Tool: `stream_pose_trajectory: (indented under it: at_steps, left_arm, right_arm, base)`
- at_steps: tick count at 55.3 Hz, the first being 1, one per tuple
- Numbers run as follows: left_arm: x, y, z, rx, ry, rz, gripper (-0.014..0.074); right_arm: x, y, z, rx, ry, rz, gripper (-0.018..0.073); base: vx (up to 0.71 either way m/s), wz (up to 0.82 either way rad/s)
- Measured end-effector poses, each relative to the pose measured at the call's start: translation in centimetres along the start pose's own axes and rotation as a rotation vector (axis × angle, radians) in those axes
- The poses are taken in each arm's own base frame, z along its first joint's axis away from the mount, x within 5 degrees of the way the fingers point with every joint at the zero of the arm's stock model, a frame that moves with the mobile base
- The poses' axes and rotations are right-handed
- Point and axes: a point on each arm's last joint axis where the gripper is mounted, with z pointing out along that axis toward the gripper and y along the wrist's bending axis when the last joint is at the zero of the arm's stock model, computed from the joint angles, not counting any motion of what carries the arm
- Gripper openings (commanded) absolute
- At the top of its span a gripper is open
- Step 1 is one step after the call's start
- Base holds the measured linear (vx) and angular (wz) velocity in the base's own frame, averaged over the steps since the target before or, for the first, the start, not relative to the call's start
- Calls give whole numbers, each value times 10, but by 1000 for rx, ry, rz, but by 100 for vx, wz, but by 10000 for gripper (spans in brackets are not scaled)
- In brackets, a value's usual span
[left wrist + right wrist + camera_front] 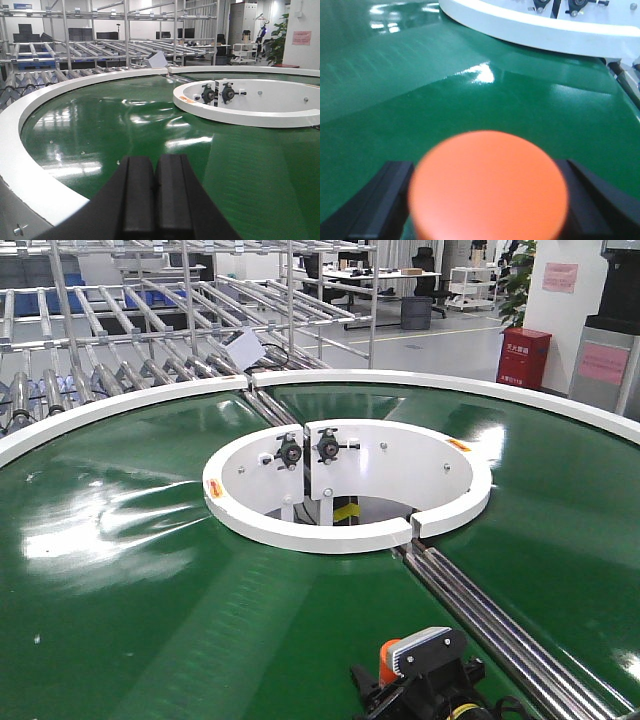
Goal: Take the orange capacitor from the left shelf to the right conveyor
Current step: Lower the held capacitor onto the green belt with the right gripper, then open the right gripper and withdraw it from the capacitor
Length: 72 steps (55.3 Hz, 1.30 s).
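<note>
While your right gripper [487,200] is open around the orange capacitor [487,185], its long axis points upright, across the fingers; how high it is, if at all, above the green conveyor belt [470,100] is hard to judge. Your left gripper [152,200] is pressed closed and empty. Beyond lies the white inner ring [350,530].

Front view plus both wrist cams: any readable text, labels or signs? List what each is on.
Nothing can be read with confidence.
red box: white characters across its top, too small to read.
pink wall notices: print blurred.
pink sign: print blurred.
white inner ring: small orange stickers, illegible.
orange capacitor: between the right gripper fingers, blurred, no marking visible.
green conveyor belt: no text.
</note>
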Motion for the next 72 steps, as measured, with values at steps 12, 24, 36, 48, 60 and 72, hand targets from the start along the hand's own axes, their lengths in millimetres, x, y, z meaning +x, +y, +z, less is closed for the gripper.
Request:
stream_pose_trajectory:
  at_steps: [12,24,36,48,60,72]
  left_arm:
    - [0,0,0,0,0,0,-6]
    - [0,0,0,0,0,0,-6]
    - [0,0,0,0,0,0,-6]
    - [0,0,0,0,0,0,-6]
    - [0,0,0,0,0,0,-6]
    - [0,0,0,0,0,0,-6]
  right_arm:
    - [-16,-2,-9,0,90,-21,685]
    - [-49,-6,-38,10,254,-14,682]
    - [-83,-9,-89,19,457,13,672]
    - [-119,-8,-156,19,559,36,629]
    - [-143,-6,-217,15,558,54,540]
    - [-154,-5,-262,26,513,79,441]
  base:
    - [0,0]
    - [0,0]
    - [0,0]
    - [0,0]
    - [0,0]
    - [0,0]
